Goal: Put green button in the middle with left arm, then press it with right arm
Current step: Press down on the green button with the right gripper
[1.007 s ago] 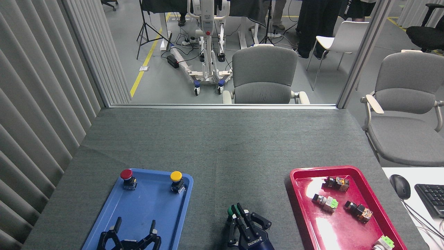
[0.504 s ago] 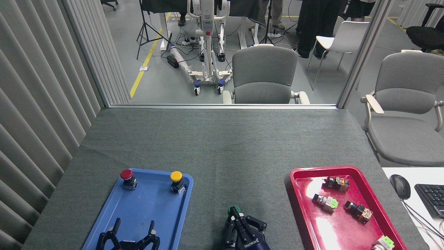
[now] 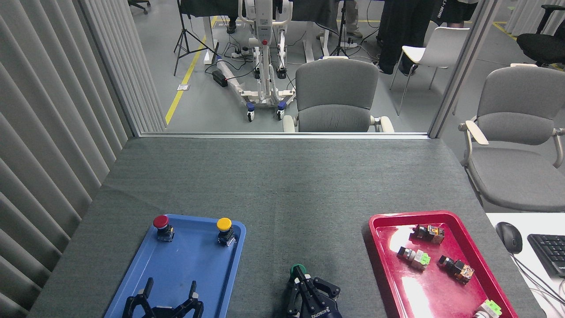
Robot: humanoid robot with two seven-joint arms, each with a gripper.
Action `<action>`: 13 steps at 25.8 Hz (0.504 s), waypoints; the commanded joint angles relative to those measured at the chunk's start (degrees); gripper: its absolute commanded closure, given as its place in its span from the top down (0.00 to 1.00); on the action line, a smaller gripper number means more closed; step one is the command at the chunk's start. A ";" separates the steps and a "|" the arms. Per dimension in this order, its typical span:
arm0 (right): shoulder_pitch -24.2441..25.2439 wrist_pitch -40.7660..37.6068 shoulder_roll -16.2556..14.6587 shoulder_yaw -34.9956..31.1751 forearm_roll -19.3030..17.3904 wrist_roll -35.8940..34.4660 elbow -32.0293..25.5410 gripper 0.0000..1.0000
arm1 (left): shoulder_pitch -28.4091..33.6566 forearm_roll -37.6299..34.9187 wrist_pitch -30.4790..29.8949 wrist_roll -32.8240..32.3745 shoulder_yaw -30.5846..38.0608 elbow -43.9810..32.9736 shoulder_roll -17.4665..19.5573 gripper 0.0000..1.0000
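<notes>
While upright, green button (image 3: 298,269) cap-up.

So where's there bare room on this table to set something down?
The grey cloth beyond both trays is bare. The blue tray is mostly free in front of its red button and yellow button. The red tray is crowded.

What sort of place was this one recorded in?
Most likely a robotics lab or test workspace: a cloth-covered table carrying parts trays, a wheeled white equipment stand with tripods and floor cables behind the partition, and office chairs nearby.
</notes>
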 commanded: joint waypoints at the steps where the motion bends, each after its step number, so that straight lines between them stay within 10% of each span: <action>1: 0.01 0.07 0.16 -0.50 -1.11 0.27 -1.79 0.26 | 0.00 0.05 -0.01 -0.02 0.07 -0.09 0.08 1.00; 6: -0.08 3.24 0.42 -0.86 -3.13 -3.42 -3.64 0.90 | 0.00 0.05 -0.09 0.07 0.07 -0.53 0.43 1.00; 13: 2.03 4.12 -0.11 -5.16 -3.22 -3.51 -9.00 0.98 | 0.00 0.14 -0.09 0.07 0.07 -0.61 0.70 1.00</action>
